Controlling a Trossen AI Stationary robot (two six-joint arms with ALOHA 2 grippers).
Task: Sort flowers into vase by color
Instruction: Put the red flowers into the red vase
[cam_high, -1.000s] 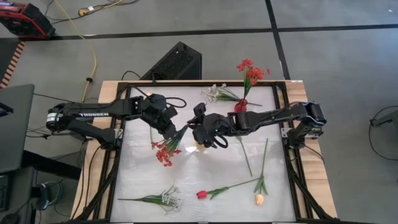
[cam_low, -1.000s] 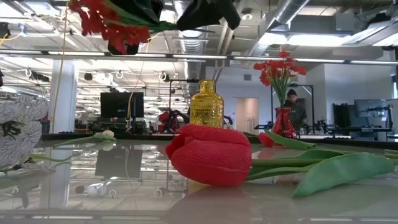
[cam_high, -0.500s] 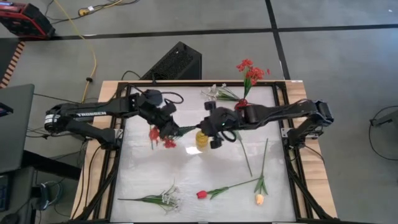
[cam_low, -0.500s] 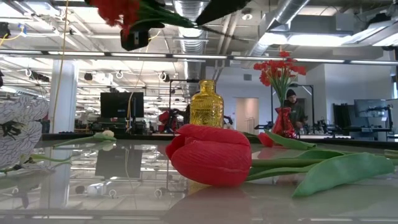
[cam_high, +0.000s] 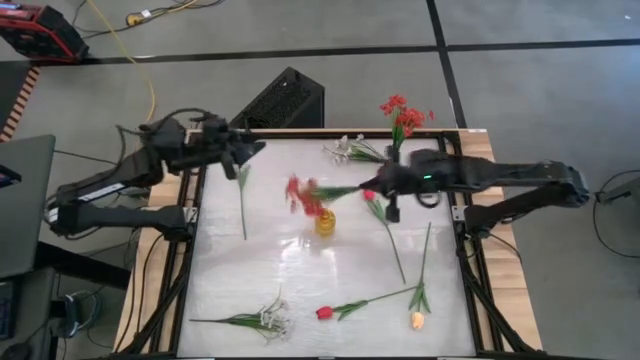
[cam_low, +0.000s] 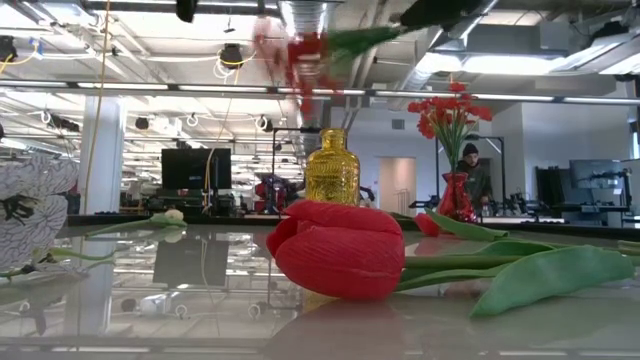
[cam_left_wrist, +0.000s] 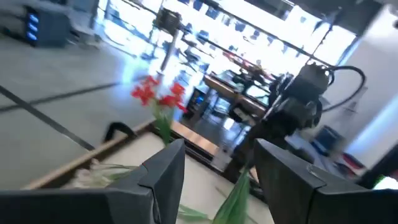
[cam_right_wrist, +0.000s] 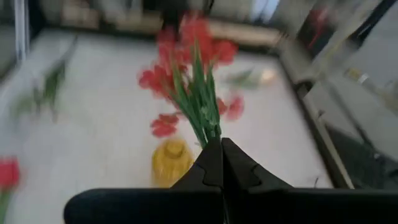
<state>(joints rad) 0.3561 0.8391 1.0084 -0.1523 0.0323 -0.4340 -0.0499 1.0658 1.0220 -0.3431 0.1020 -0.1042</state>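
Observation:
A red clustered flower (cam_high: 300, 195) hangs in the air just above and beyond the yellow vase (cam_high: 326, 222), with my right gripper (cam_high: 372, 189) shut on its green stem. Its blooms (cam_right_wrist: 186, 56) stick out ahead of the fingers. My left gripper (cam_high: 250, 150) stands open and holds nothing, near the table's far left corner. A red vase (cam_low: 455, 195) at the far right holds red flowers (cam_high: 400, 115). A red tulip (cam_high: 370, 197) lies on the table under my right gripper. My right gripper pinches the bunched green stems (cam_right_wrist: 208, 132) of the red clustered flower between its two fingertips. The fingers come from the table's right, slanting a little downward, and the stem runs on along their line. The flower is lifted clear, with its blooms toward the table's left.
White sprays lie at the far edge (cam_high: 350, 150) and the near left (cam_high: 265, 320). A red tulip (cam_high: 323, 313) and a peach tulip (cam_high: 417, 320) lie near the front edge. A loose green stem (cam_high: 243, 195) lies at the left. A person (cam_low: 470, 160) stands in the room behind.
My left gripper has opened, let go of the red clustered flower, and drawn back up toward the table's far left corner. My right gripper has shut on the stem and carried the flower toward the right edge. The blooms now hang over the yellow vase.

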